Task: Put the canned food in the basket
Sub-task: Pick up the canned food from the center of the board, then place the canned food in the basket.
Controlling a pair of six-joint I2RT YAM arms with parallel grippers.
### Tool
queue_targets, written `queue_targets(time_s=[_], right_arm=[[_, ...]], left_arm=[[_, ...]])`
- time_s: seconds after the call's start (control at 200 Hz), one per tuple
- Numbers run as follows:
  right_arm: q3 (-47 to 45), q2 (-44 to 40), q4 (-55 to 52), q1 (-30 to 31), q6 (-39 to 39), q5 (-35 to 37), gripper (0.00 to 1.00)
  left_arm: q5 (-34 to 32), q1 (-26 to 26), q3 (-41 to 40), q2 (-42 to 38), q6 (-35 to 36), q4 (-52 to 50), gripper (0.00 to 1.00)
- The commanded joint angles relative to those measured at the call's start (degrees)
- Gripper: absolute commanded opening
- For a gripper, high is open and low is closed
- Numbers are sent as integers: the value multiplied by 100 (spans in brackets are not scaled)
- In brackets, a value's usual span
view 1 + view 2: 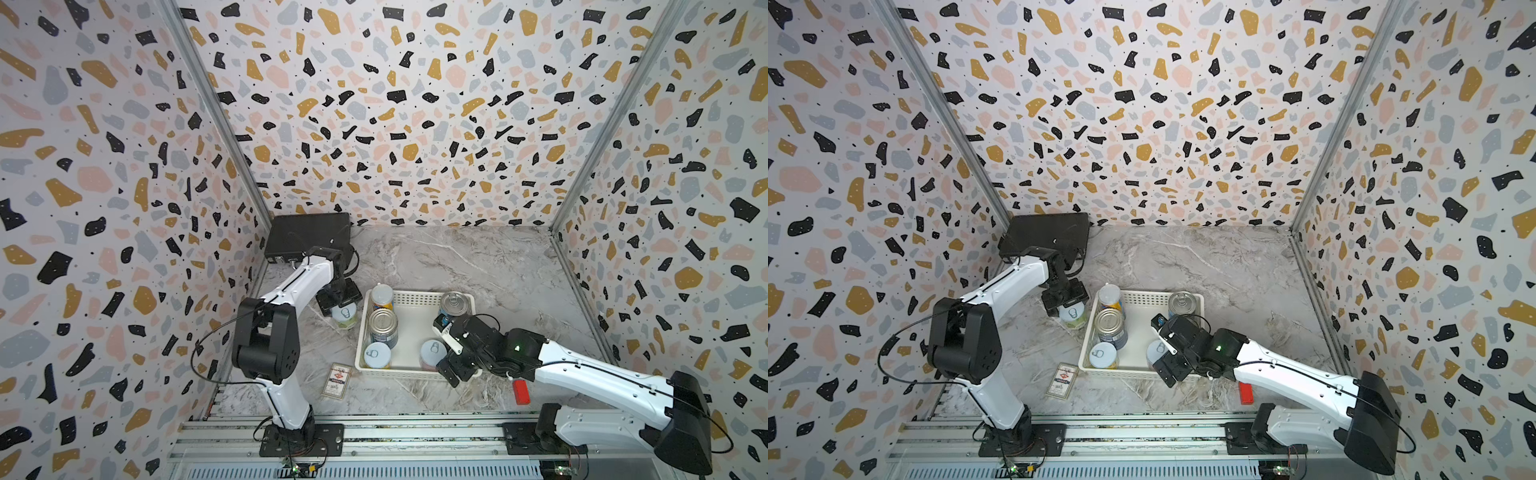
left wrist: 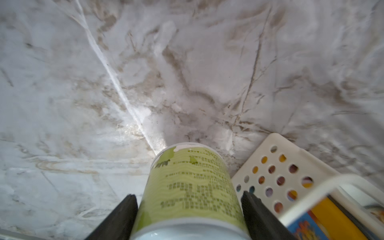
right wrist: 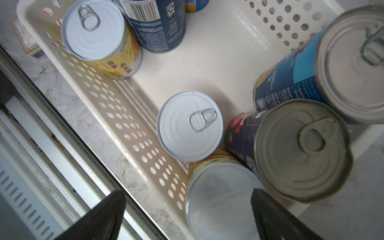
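Note:
A green-labelled can [image 1: 345, 314] [image 1: 1073, 314] with a pale top hangs over the marble just left of the basket [image 1: 415, 294] [image 1: 1144, 296]. My left gripper [image 2: 189, 200] is shut on this can [image 2: 191, 182], with a black finger [image 2: 124, 209] against each side. The white perforated basket [image 3: 124, 116] holds several upright cans: blue tins [image 1: 383, 326] [image 3: 301, 149] and pale-topped ones [image 1: 377, 355] [image 3: 190, 125]. My right gripper [image 1: 445, 350] [image 3: 187, 209] hangs open over the basket's near right corner. Below it stands a pale-topped can [image 3: 220, 199], not gripped.
A black briefcase [image 1: 307, 239] lies at the back left behind my left arm. A flat card box [image 1: 337, 380] lies near the basket's front left corner. A small red block [image 1: 520, 391] sits under my right arm. The metal rail [image 1: 415, 432] runs along the front edge.

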Motion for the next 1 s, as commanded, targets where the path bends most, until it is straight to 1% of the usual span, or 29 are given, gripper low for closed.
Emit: queue_targets(time_s=[0.0, 0.15, 0.325, 0.44, 0.586, 0.711, 0.846, 0.996], right_arm=[[54, -145, -40, 0, 62, 8, 100], [63, -140, -54, 2, 65, 20, 100], [29, -257, -56, 4, 86, 148, 100], [14, -319, -56, 1, 103, 202, 100], [1, -396, -69, -1, 124, 297, 100], [-25, -529, -99, 4, 154, 478, 100], [-70, -748, -130, 0, 223, 748, 100], [-139, -1006, -150, 1, 276, 964, 100]], left_arm=[[-140, 128, 289, -493, 149, -461, 63], [-49, 160, 409, -916, 201, -700, 63], [165, 133, 420, -1485, 273, -735, 61], [157, -62, 616, -1667, 415, -991, 61], [70, -559, 833, -1874, 450, -1242, 61], [-164, -1239, 823, -2138, 301, -1256, 61], [-188, -1915, 615, -2260, 81, -1112, 61], [-279, -2634, 468, -2211, -152, -947, 61]])
